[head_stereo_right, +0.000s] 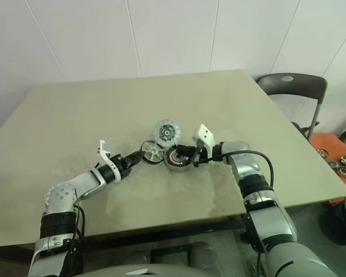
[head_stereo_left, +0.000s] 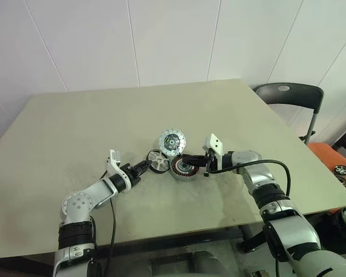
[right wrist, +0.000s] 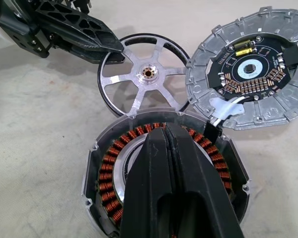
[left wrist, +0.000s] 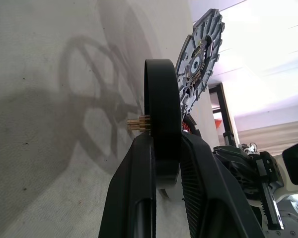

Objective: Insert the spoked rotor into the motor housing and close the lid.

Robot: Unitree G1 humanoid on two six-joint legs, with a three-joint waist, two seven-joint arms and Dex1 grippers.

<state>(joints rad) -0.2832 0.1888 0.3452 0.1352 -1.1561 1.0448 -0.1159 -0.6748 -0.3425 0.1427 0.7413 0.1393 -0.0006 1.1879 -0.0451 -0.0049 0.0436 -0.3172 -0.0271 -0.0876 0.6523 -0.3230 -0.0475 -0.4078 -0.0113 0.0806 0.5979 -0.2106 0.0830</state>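
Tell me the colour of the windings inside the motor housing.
Copper-brown, ringed inside the grey motor housing; clearest in the right wrist view.

No brand, number or sign that can be read, a short line of white print seen on the dark circuit board of the lid [right wrist: 248,74] beside its yellow part, possibly a part code, too small to be made out
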